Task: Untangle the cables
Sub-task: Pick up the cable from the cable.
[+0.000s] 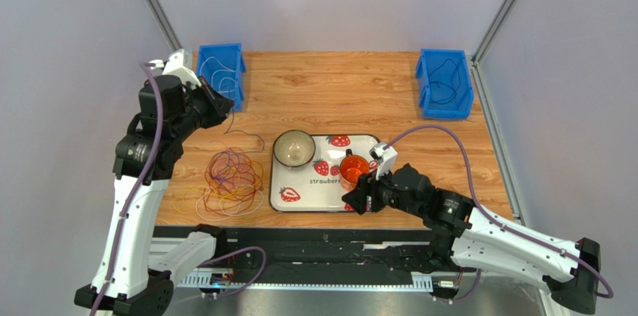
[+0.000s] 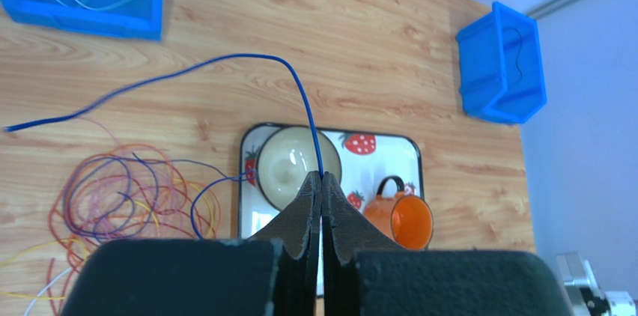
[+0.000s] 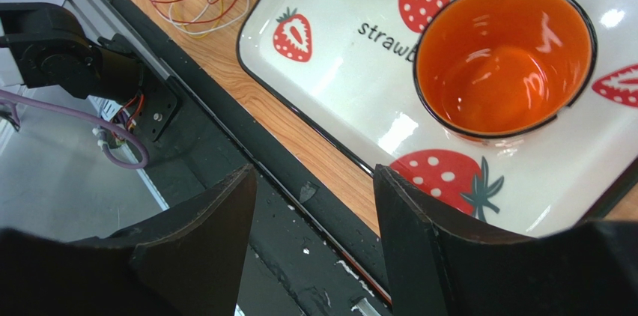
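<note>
Left hand (image 2: 321,181) is pinched tight on a blue cable (image 2: 225,61), up over the bench (image 1: 337,91). Other cables (image 1: 234,177) lie tangled on the bench just left of the tray (image 3: 352,84). Right hand (image 3: 314,181) has jaws apart w/ nothing in them, by tray's near edge. Tray print reads "strawb", rest cut off by orange cup (image 3: 502,61).
</note>
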`<state>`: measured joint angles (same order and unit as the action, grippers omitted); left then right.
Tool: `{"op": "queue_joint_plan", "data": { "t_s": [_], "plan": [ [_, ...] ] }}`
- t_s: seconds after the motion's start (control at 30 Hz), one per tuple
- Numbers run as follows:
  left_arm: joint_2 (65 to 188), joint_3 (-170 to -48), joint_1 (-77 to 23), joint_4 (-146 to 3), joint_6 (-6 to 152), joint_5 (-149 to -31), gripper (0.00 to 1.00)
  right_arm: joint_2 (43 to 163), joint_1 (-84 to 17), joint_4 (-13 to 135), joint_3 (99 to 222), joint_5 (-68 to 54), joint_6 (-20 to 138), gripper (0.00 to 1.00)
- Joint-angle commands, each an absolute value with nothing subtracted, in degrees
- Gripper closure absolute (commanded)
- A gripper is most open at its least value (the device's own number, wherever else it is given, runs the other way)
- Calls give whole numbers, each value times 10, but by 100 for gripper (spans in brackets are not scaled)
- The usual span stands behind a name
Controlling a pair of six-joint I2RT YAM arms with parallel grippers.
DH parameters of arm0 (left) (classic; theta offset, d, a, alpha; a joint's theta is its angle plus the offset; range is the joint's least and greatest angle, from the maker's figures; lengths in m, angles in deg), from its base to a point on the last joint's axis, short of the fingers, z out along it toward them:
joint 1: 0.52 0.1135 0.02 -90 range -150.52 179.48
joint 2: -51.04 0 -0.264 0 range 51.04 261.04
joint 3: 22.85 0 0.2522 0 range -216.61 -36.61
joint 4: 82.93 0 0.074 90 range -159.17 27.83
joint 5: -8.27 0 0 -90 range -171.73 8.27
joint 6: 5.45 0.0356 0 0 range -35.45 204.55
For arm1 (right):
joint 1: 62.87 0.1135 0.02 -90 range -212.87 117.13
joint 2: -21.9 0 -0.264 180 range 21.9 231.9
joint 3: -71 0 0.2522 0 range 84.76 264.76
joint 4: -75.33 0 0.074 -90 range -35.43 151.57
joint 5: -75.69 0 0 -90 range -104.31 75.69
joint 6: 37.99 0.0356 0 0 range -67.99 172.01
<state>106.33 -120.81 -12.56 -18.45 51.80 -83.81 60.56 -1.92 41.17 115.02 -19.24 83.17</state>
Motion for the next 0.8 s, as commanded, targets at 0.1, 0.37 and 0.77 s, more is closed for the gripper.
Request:
{"op": "queue_joint_plan", "data": {
  "t_s": [0.1,0.37,0.77],
  "plan": [
    [1043,-1204,-127,-254,517,-938,100,708,-20,493,1290,-121,747,37],
    [1040,-1193,-127,-250,526,-959,100,945,-20,510,1500,-101,640,37],
    [1030,-1195,-127,-242,531,-969,100,1172,-26,539,1716,-61,586,39]
  ]
}}
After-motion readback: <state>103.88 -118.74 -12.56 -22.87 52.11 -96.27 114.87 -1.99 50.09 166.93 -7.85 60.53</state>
